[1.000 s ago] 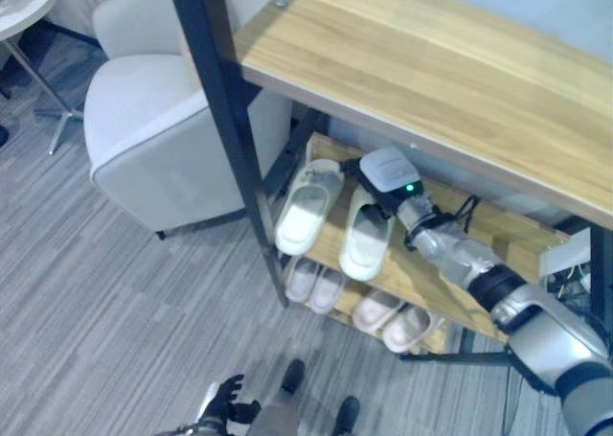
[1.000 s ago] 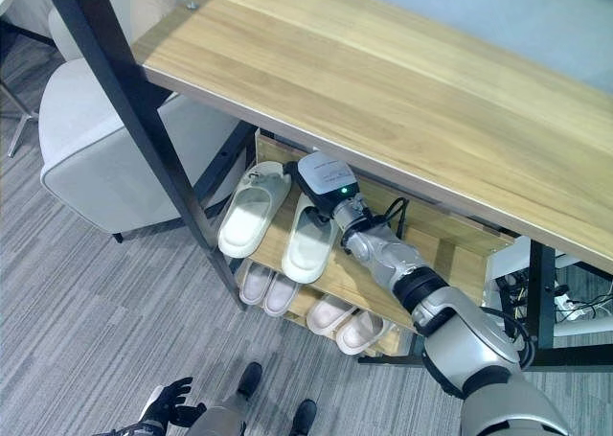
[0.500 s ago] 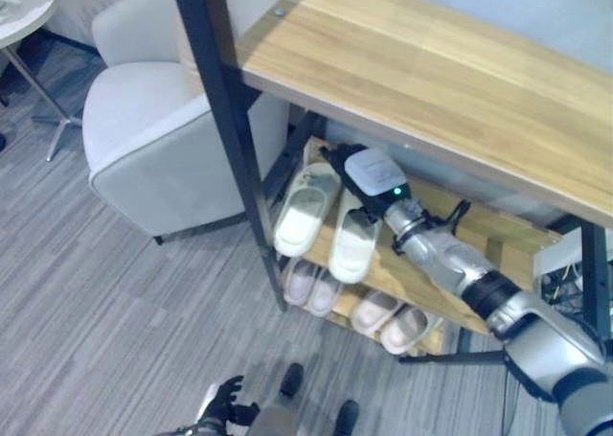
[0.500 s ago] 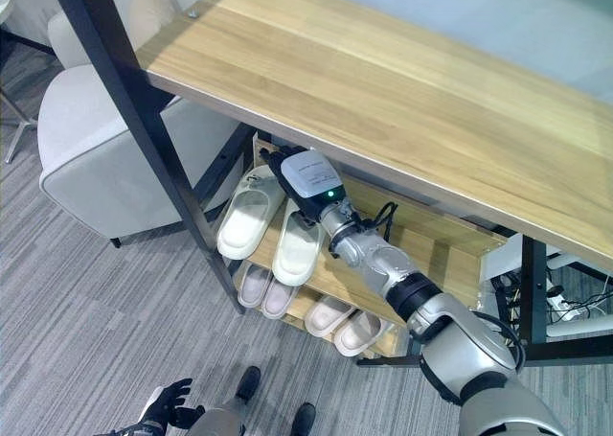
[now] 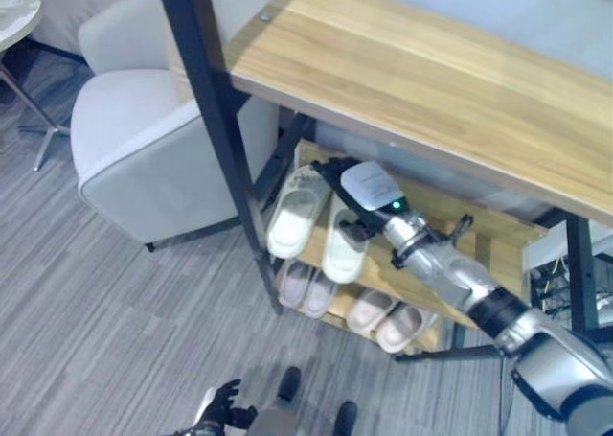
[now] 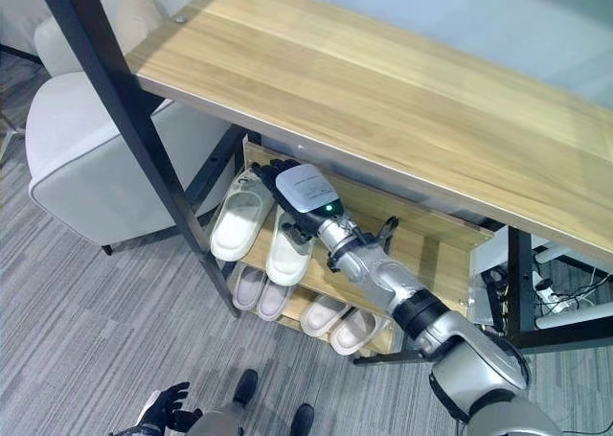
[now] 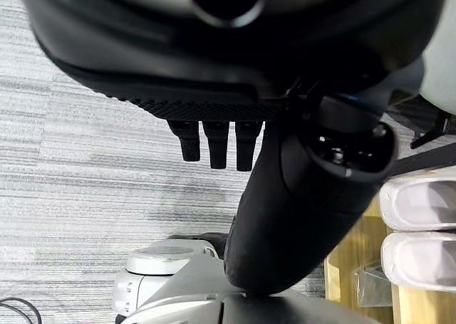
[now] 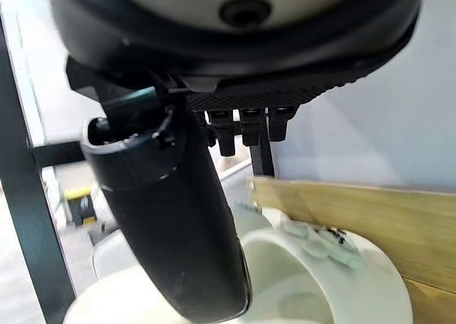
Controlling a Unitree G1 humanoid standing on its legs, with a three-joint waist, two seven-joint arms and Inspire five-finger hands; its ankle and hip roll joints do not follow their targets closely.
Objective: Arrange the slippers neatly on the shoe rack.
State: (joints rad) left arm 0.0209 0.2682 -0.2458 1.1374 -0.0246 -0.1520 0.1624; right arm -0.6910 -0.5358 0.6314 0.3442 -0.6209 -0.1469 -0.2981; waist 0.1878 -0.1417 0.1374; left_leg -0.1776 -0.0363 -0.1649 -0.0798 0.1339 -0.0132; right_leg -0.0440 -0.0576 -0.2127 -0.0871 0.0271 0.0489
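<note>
Right robot hand [image 6: 287, 185] reaching under the light wooden desk [image 6: 402, 101] onto the upper board of the black-framed wooden shoe rack [image 6: 431, 254], fingers straight and relaxed over the pair of cream rubber slippers [image 6: 263, 230] lying side by side there, heels outward. Seen close in the right wrist view: thumb laid across one cream strap, fingers extended, nothing clasped. Lower shelf carrying pale pink slippers [image 5: 305, 287]; left robot hand [image 5: 222, 404] low over the grey striped carpet [image 5: 96, 311], loosely open; no legible print anywhere.

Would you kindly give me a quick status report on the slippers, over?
Right hand open, over the cream slippers on the rack's upper shelf. Left hand idle, low by the floor. Two pale pairs on the lower shelf. Nothing blocking.
</note>
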